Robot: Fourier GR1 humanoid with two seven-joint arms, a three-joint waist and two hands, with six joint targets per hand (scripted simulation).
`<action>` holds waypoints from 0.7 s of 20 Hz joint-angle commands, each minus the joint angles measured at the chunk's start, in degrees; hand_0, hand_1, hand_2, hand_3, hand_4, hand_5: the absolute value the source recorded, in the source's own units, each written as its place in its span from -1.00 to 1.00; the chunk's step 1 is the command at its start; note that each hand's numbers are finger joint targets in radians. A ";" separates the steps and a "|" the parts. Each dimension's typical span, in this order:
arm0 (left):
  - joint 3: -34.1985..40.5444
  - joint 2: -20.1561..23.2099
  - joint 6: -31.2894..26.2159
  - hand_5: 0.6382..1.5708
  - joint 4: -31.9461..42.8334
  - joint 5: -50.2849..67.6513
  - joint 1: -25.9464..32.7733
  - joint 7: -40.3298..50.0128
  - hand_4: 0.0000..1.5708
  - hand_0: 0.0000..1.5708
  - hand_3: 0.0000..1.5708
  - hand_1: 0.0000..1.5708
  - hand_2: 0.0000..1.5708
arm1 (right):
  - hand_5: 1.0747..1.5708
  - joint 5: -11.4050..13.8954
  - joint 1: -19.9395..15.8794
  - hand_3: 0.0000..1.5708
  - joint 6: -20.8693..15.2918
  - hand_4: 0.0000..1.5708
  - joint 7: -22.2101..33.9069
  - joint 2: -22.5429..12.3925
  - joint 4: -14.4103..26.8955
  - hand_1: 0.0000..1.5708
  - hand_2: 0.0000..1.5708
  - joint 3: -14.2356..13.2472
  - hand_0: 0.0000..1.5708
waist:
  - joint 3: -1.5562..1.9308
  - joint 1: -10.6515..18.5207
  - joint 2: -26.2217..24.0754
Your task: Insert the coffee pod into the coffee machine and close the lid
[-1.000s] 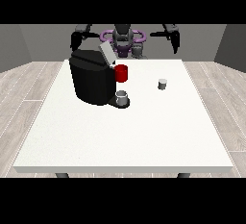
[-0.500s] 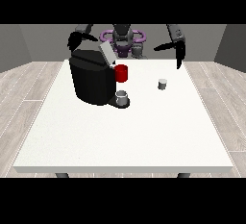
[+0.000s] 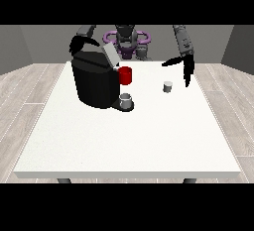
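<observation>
A small grey coffee pod stands on the white table right of centre. The black coffee machine sits at the left, its grey lid tilted up and a red part on its front. A grey cup rests on its drip base. The hand at the view's right hangs above and just right of the pod, fingers straight and spread, thumb pointing left. The hand at the view's left is behind the machine's top, fingers curled, holding nothing.
The robot's torso with purple rings is behind the table's far edge. The table's front half is bare white surface. Wooden floor lies around the table.
The arm at the view's right has swung down and forward, bringing its hand close over the pod. The hand at the view's left has stayed behind the machine.
</observation>
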 commanded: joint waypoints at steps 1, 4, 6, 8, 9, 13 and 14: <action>-1.68 0.38 -0.24 1.00 5.77 -3.45 -1.78 -0.44 -1.00 -1.00 -1.00 -1.00 -1.00 | 1.00 0.81 -0.10 -1.00 -1.26 -0.57 3.73 0.58 -0.59 -1.00 -1.00 0.87 -1.00 | 0.01 0.44 -1.39; -3.75 -2.26 4.59 1.00 5.82 -6.88 -4.27 -2.66 -1.00 -1.00 -1.00 -1.00 -1.00 | 1.00 1.13 -5.01 -1.00 -2.76 -0.55 -0.75 0.81 3.52 -1.00 -1.00 -0.38 -1.00 | 0.01 1.06 3.61; -5.09 -2.77 3.43 1.00 6.62 -7.84 -5.89 1.59 -1.00 -1.00 -1.00 -1.00 -0.75 | 1.00 0.75 -5.57 -1.00 -2.87 -0.49 5.83 -0.34 4.24 -1.00 -1.00 -1.95 -1.00 | 0.02 1.34 -0.73; -4.84 -0.45 0.54 1.00 7.41 -8.01 -7.47 -0.06 -1.00 -1.00 -1.00 -1.00 -0.42 | 1.00 1.53 -5.22 -1.00 -3.54 -0.53 1.47 0.00 8.40 -1.00 -1.00 -1.61 -1.00 | 0.03 2.71 1.05; -4.27 1.09 1.27 1.00 9.65 -9.12 -6.81 -0.18 -1.00 -0.87 -1.00 -0.87 -0.36 | 1.00 2.35 -3.19 -1.00 -3.18 -0.50 2.13 -0.09 6.24 -1.00 -1.00 -0.03 -1.00 | 0.02 1.69 0.01; -4.88 0.11 3.82 1.00 12.70 -11.52 -8.61 -0.35 -1.00 -0.11 -0.45 -0.11 -0.01 | 1.00 1.14 -8.90 -1.00 -2.34 -0.45 5.46 -3.26 7.44 -1.00 -1.00 -3.36 -1.00 | 0.01 2.02 1.79; -3.99 0.85 4.59 1.00 14.78 -11.82 -8.19 -3.11 -1.00 0.03 -0.36 0.03 0.08 | 1.00 2.48 -4.46 -1.00 -3.26 -0.46 0.98 -0.32 7.45 -1.00 -1.00 -0.65 -1.00 | 0.01 0.86 2.84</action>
